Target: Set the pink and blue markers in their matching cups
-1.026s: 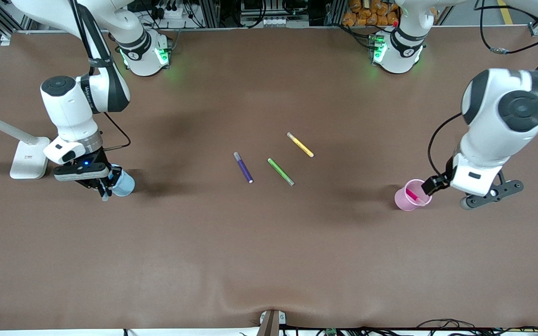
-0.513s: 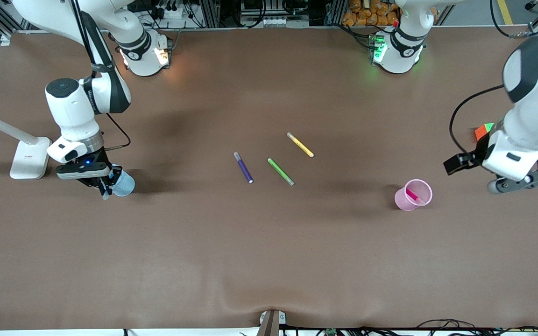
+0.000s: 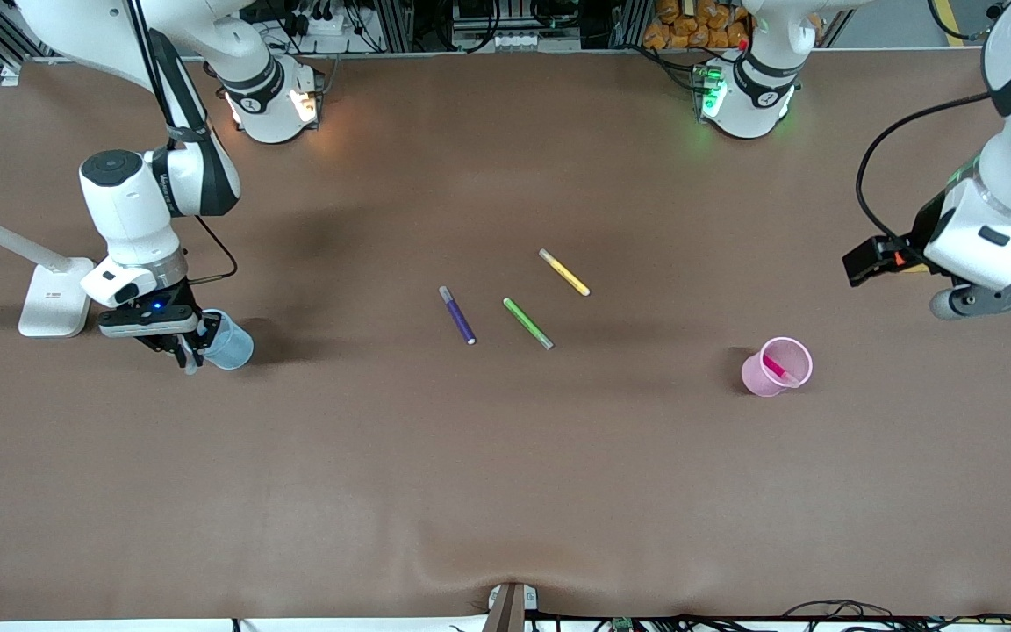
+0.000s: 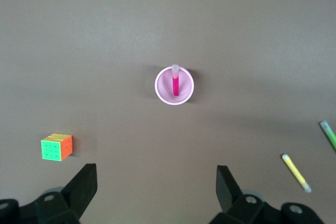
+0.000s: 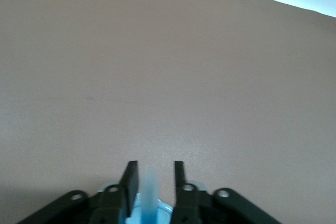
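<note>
Dropping blue marker (image 5: 150, 190) into blue cup (image 3: 229, 342), frame left: right gripper (image 3: 188, 354) fingers apart around it. Pink marker (image 4: 175, 81) sits in pink cup (image 4: 161, 89); left gripper (image 4: 156, 188) released, upper right. Next: lift clear.

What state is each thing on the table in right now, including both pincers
pink marker: standing in the pink cup
pink cup: upright
blue marker: between the right pincer's fingers, over the blue cup
blue cup: upright
purple pen: lying flat
green pen: lying flat
yellow pen: lying flat
puzzle cube: resting on the table
left pincer: open, empty, raised
right pincer: open, over the blue cup
</note>
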Motion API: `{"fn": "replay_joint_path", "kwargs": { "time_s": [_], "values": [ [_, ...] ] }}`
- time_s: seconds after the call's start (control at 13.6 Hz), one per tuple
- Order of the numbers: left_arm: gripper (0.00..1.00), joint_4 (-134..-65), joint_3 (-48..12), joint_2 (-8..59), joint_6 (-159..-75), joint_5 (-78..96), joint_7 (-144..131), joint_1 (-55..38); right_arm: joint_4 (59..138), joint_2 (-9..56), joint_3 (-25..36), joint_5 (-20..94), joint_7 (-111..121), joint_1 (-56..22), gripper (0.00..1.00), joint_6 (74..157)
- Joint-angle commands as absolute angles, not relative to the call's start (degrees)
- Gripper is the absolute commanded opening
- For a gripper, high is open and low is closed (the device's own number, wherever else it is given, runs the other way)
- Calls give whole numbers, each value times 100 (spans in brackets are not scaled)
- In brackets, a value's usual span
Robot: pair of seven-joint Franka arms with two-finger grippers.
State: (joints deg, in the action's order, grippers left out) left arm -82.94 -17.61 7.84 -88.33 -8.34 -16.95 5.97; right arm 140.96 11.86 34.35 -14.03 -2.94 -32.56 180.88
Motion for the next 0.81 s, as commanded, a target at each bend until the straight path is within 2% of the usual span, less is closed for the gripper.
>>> {"fn": "replay_joint_path", "kwargs": {
  "time_s": [0.0, 0.22, 0.37, 0.51, 0.66, 0.73],
  "values": [
    [100, -8314, -1662, 397, -8640, -546, -1136, 598, 14177, 1107, 3384, -1512, -360, -3173, 100, 18176],
    [100, -8367, -1092, 220, -8236, -195, -774, 344, 13941, 1099, 3375, -1477, -404, -3182, 100, 18071],
    [100, -8542, -818, -8, -8209, -123, -765, 98, 13572, 1090, 3366, -1441, -640, -3190, 100, 17520],
    [100, -8858, -782, -280, -8218, -105, -765, 53, 13098, 1090, 3331, -1337, -843, -3234, 100, 16678],
    [100, -8956, -782, -351, -8209, -105, -765, 53, 12519, 1081, 3139, -463, -844, -3261, 100, 15537],
    [100, -9008, -774, -439, -8209, -105, -765, 53, 12081, 1090, 3103, 126, -800, -3261, 100, 14695]
  ]
}}
